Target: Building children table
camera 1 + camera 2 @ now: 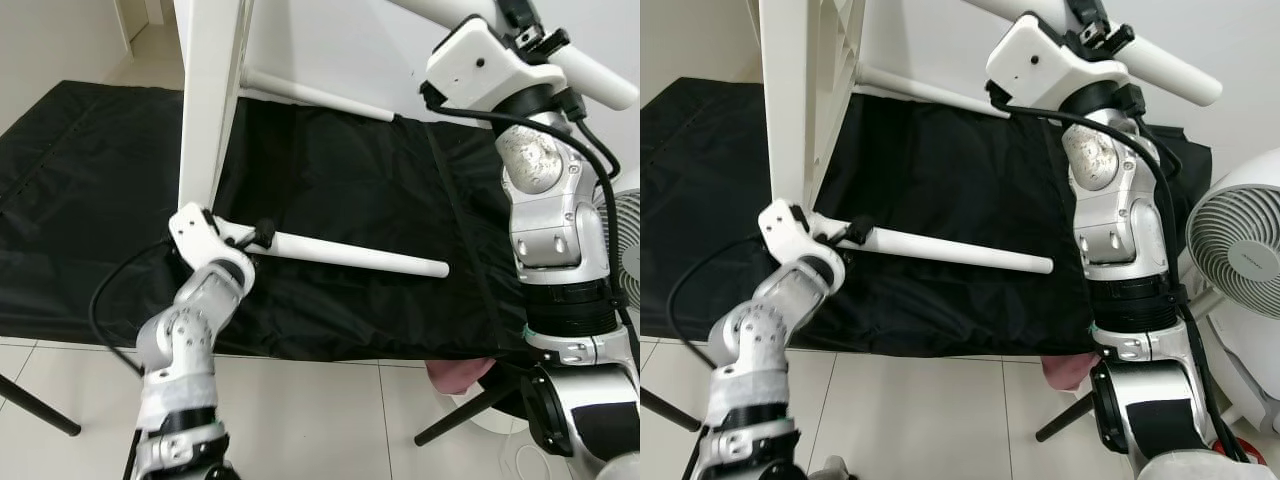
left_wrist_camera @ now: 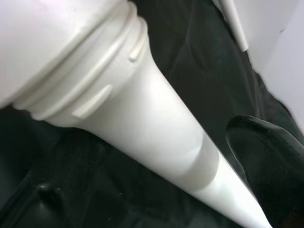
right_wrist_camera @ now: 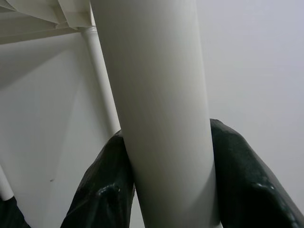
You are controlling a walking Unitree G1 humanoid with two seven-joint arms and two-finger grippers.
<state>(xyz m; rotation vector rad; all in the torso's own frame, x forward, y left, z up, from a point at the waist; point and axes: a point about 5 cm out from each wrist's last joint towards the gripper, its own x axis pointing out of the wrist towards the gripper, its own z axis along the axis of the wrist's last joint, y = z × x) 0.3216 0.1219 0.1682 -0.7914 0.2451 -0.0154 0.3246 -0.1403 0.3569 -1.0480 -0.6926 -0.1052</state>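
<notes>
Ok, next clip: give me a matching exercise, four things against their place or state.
1. left gripper
2. right gripper
3. black cloth
4. fan

a. spread over the table top
b. at the base of the lower table leg
c. standing at the robot's right
d. clamped round the upper table leg

Pairs: 1-b, 2-d, 3-a, 4-c

No readable text, label, brand, number or sign is showing on anything in these views
</notes>
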